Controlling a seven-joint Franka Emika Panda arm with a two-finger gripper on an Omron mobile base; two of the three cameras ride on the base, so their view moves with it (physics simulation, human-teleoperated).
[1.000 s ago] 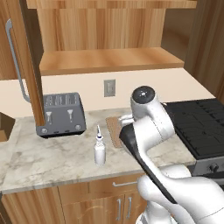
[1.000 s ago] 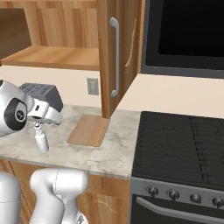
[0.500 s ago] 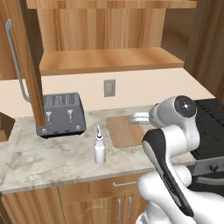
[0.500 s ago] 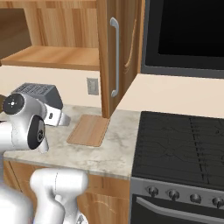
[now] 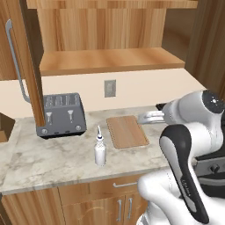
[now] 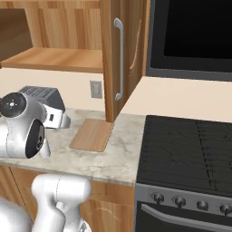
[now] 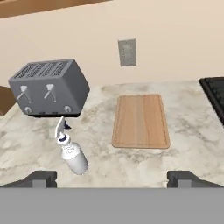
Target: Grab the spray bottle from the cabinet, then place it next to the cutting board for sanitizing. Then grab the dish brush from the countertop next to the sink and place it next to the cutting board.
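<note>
The gripper (image 7: 112, 177) is wide open and holds nothing. Its two dark fingertips (image 7: 41, 178) stand far apart, up above the countertop (image 7: 192, 131).

Just ahead of the gripper and a bit toward its left fingertip stands the spray bottle (image 7: 72, 153). It is upright on the stone, out of the cabinet (image 5: 110, 57), and close beside the cutting board (image 7: 141, 120) without touching it. The board lies flat, straight ahead of the gripper. Farther off, past the bottle, sits the grey toaster (image 7: 47, 87), and behind the board there is a wall outlet (image 7: 127, 52).

So the bottle part looks done. The brush part comes next, I think. I cannot see the dish brush or the sink from here, so the robot must first go and look for them.

To do that well, the arm should lift up and pull away without bumping the bottle, because a tall thin bottle tips over easily. The brush is thin, so the gripper should come straight down over its middle and close gently. There is bare stone on the board's other side, toward the right fingertip, to put it down.
</note>
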